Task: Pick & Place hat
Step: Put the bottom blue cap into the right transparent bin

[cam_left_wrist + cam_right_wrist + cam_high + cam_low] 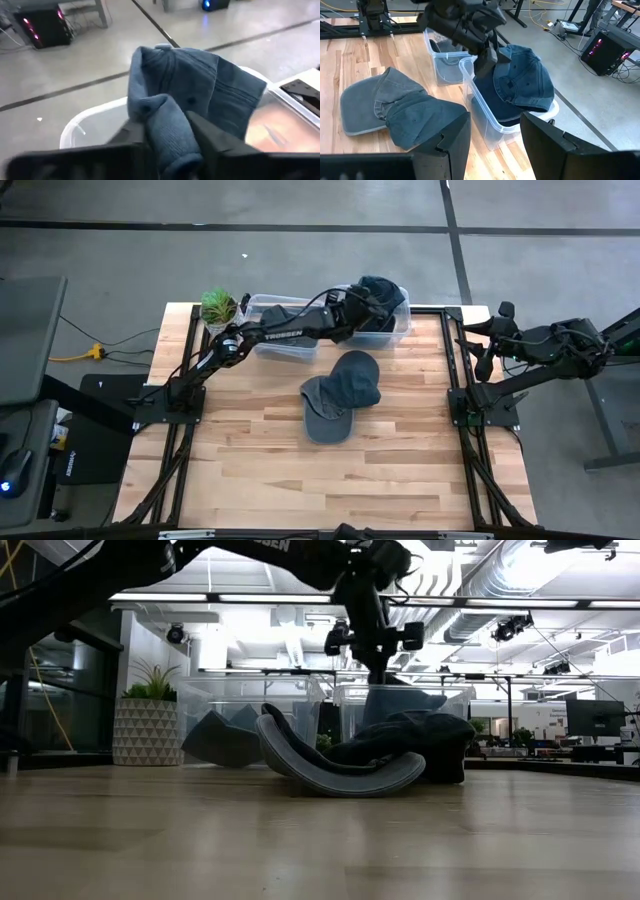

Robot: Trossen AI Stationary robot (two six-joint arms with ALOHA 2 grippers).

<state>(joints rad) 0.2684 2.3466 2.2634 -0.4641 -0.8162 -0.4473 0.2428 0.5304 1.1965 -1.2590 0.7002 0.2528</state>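
Note:
One blue denim cap (pixel 342 392) lies on the wooden table, brim on the boards, also seen in the right wrist view (pixel 400 112) and the low view (pixel 350 760). A second blue cap (pixel 525 80) is over the right-hand clear bin (pixel 400 330). My left gripper (pixel 362 298) is stretched out above that bin and is shut on this cap. Something dark (pixel 495 107) lies inside the bin under it. My right gripper (pixel 495 135) waits open beyond the table's right edge (pixel 485 345). My left gripper (pixel 167 127) pinches a bunched fold of the cap's crown (pixel 165 117) between its two fingers, coming in at a slant, mostly from the side. The cap hangs below the fingers over the bin (pixel 490 135). Its lower part (pixel 530 100) reaches the bin's far rim.
A second clear bin (pixel 283 332) stands left of the first, with dark cloth inside (pixel 445 72). A potted plant (pixel 218 308) stands at the table's far left corner. Bare boards (pixel 330 470) stretch across the near half of the table.

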